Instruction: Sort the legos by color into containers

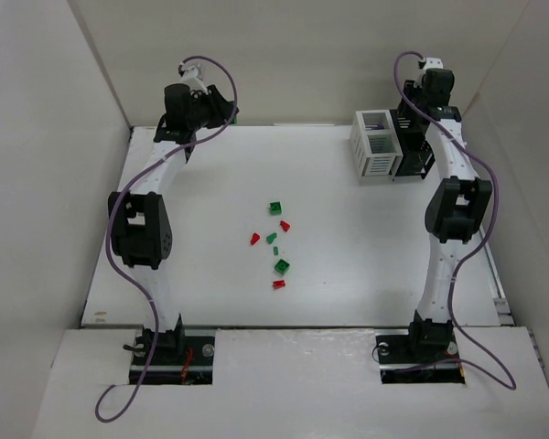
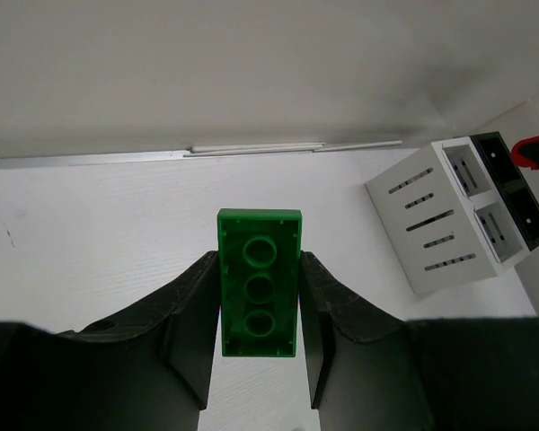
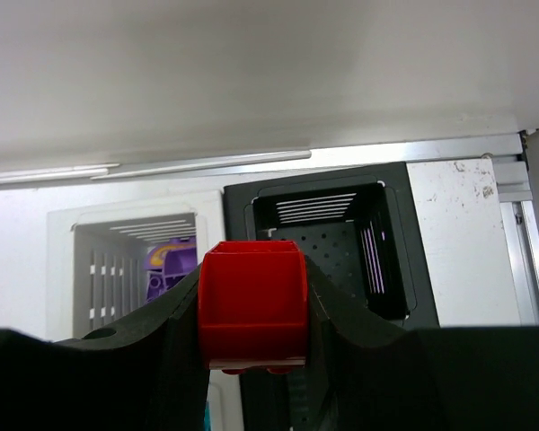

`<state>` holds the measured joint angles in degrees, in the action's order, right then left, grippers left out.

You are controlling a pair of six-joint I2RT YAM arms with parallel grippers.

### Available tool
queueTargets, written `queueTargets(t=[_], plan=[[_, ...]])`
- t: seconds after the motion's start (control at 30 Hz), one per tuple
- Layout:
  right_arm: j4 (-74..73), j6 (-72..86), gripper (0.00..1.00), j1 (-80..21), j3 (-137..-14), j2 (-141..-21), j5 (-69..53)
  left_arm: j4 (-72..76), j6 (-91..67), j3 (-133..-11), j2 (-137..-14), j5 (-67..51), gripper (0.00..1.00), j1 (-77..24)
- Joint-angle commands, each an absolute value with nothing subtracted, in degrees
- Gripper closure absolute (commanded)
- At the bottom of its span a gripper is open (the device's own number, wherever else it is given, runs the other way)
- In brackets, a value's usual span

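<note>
Left hand [image 2: 259, 262] pinches green lego [image 2: 259, 287]; right [image 3: 252, 277], red lego [image 3: 251, 310].

A white table [image 1: 366, 247] is seen from above, enclosed by pale walls on its left, far and right sides. Near its middle lies a loose scatter of tiny bricks [image 1: 282, 267], some green and some red, spread in a rough line running from far to near. In the far right corner stand two slatted bins joined side by side, well apart from the bricks: a white bin [image 1: 373, 146] and, to its right, a black bin [image 3: 316, 208].
</note>
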<state>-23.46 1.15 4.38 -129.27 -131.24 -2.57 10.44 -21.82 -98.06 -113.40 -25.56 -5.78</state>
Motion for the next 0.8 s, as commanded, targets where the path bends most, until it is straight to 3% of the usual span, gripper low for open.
queueTargets(t=[0.0,0.13,0.27,0.47,0.77], plan=[[-20.13,1.58,0.92,4.04,-134.29,-132.71,0.69,13.01,-22.85,-101.69,-112.59,-28.03,0.99,-5.62],[-19.07,2.63,0.88,4.04,-134.3,-133.94,4.04,13.01,-22.85,-102.22,-112.59,-28.56,0.99,-5.62],[-17.93,2.64,0.63,4.04,-134.3,-134.47,4.66,13.01,-22.85,-102.22,-112.59,-29.61,0.99,-5.62],[-17.4,2.64,0.43,4.04,-134.3,-134.47,4.04,13.01,-22.85,-102.22,-112.07,-31.46,0.99,-5.62],[-16.27,2.64,0.37,4.04,-131.58,-131.4,0.1,13.71,-21.71,-97.3,-108.63,-32.78,0.99,-5.62]])
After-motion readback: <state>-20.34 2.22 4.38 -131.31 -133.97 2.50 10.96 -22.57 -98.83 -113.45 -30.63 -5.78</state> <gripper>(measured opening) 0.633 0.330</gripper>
